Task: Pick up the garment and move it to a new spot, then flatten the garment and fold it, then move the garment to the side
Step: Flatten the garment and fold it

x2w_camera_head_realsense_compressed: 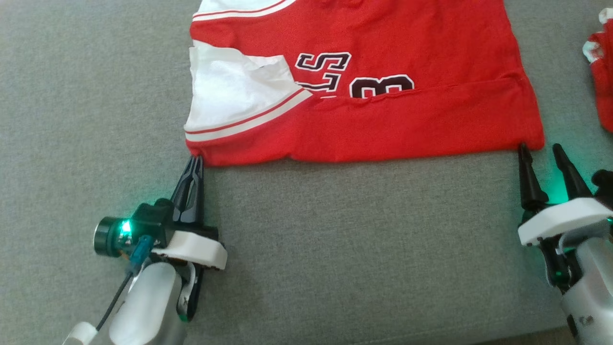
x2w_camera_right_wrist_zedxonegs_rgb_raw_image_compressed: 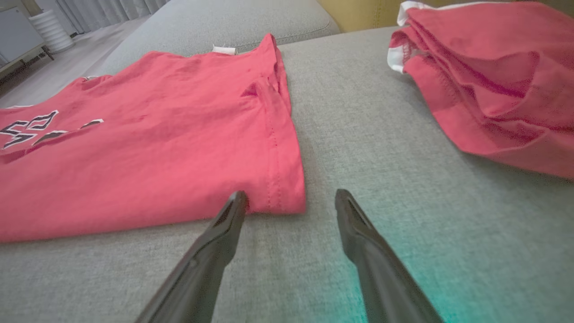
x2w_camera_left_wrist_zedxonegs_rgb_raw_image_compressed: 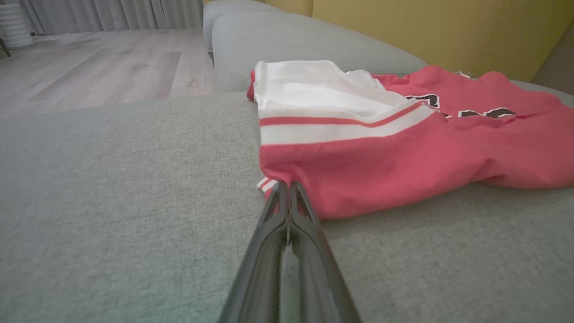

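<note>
A red jersey, the garment [x2w_camera_head_realsense_compressed: 383, 120], lies flat on the grey sofa seat [x2w_camera_head_realsense_compressed: 335, 249], with a white sleeve [x2w_camera_head_realsense_compressed: 230, 96] folded over its left part and dark lettering in the middle. My left gripper [x2w_camera_head_realsense_compressed: 195, 160] is shut, its tips pinching the garment's near left corner [x2w_camera_left_wrist_zedxonegs_rgb_raw_image_compressed: 287, 186], where the fabric puckers toward them. My right gripper [x2w_camera_head_realsense_compressed: 540, 147] stands open at the near right corner [x2w_camera_right_wrist_zedxonegs_rgb_raw_image_compressed: 287, 204]; the hem corner lies between its two fingers, with the left fingertip [x2w_camera_right_wrist_zedxonegs_rgb_raw_image_compressed: 237, 199] touching the edge.
A second crumpled red and white cloth [x2w_camera_head_realsense_compressed: 603, 72] [x2w_camera_right_wrist_zedxonegs_rgb_raw_image_compressed: 493, 80] lies on the seat to the right of the garment. A yellow backrest [x2w_camera_left_wrist_zedxonegs_rgb_raw_image_compressed: 426, 31] rises behind. A wooden floor [x2w_camera_left_wrist_zedxonegs_rgb_raw_image_compressed: 89, 67] and curtains lie past the sofa's left end.
</note>
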{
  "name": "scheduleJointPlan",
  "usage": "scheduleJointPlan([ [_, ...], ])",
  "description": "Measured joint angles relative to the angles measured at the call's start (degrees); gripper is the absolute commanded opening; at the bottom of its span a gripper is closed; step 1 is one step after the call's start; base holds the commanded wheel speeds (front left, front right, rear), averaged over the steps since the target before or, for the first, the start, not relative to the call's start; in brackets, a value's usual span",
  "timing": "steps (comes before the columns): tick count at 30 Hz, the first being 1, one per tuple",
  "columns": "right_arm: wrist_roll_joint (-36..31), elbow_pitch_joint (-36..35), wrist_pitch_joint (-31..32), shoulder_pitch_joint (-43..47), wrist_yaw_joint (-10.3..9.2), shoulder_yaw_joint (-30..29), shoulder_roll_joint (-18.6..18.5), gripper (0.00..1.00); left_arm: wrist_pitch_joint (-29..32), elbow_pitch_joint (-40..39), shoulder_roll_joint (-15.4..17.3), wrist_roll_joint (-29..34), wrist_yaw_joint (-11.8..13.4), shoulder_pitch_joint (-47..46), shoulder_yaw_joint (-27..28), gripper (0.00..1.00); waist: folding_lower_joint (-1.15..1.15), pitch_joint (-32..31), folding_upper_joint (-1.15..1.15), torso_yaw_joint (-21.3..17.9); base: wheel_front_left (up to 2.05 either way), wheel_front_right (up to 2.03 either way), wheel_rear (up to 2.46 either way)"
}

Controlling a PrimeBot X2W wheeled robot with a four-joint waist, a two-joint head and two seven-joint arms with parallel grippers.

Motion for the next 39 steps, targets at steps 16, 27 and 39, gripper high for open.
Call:
scheduleJointPlan([
  [16, 9.3, 5.4, 0.1, -4.3, 0.00, 9.2, -4.1, 0.00, 0.0, -6.4, 0.1, 1.3, -0.3, 4.2, 1.1, 0.00, -0.01, -0.6, 0.00, 1.6, 0.00, 0.00, 0.00],
  [27, 12.8, 3.0, 0.0, -1.7, 0.00, 12.6, -9.1, 0.00, 0.0, -12.2, -1.3, 0.9, 0.6, 12.9, 0.5, 0.00, -0.01, -2.7, 0.00, 3.3, 0.00, 0.00, 0.00],
  [39, 16.9, -4.5, 0.0, 9.1, 0.00, 12.9, -15.6, 0.00, 1.5, -20.2, -1.9, 0.8, 2.1, 24.3, -2.5, 0.00, -0.02, -4.1, 0.00, 6.8, 0.00, 0.00, 0.00],
])
